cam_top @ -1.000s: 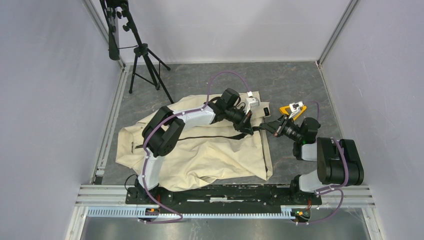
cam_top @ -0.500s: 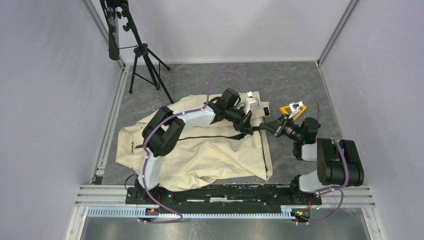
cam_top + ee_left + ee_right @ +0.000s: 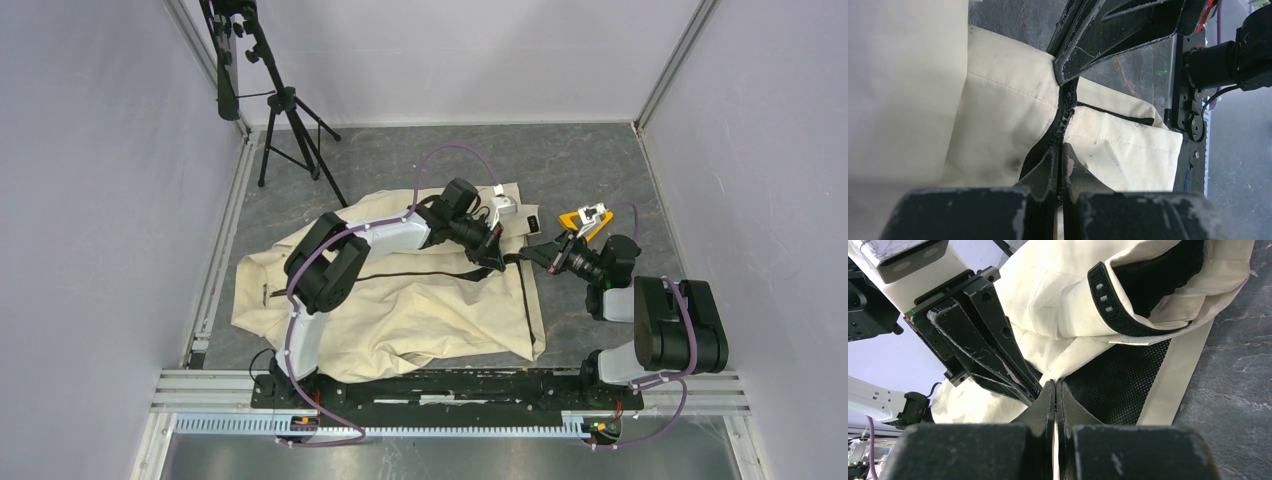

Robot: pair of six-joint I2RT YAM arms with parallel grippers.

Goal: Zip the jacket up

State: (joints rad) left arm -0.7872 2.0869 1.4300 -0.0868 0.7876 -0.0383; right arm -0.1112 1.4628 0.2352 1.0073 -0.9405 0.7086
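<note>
Standing by the rig rn: the jacket (image 3: pixel 400 320) is spread out flat-ish and wrinkly on the grey table (image 3: pixel 590 160). Most of it lies behind the left gripper (image 3: pixel 497 254) and under that arm. Only a narrow strip goes past those fingertips toward the right gripper (image 3: pixel 538 258). The two grippers point at each other, tips close together, low over the fabric.

Left wrist cam: the left fingers (image 3: pixel 1047 167) are basically closed, just a sliver of gap. The dark zipper (image 3: pixel 1063 112) tape sits in that sliver, so it's pinching the jacket right at the zip. From there the zipper runs straight ahead of the fingertips to the tips of the right one, which come in from the opposite side and touch the same seam. Cream fabric on both sides of the fingers, more to their left.

Right wrist cam: the right fingers (image 3: pixel 1044 402) are pressed together too, w/ a thin pale edge of fabric clamped between them. Just ahead and to the right of those tips is black mesh lining (image 3: pixel 1118 382). Further ahead there's a folded-over bit w/ a black snap tab (image 3: pixel 1105 297). The left one's fingers come in ahead-left, tips nearly touching the right tips.

Also a tripod (image 3: pixel 285 120) in the far left corner, well apart from both grippers.
</note>
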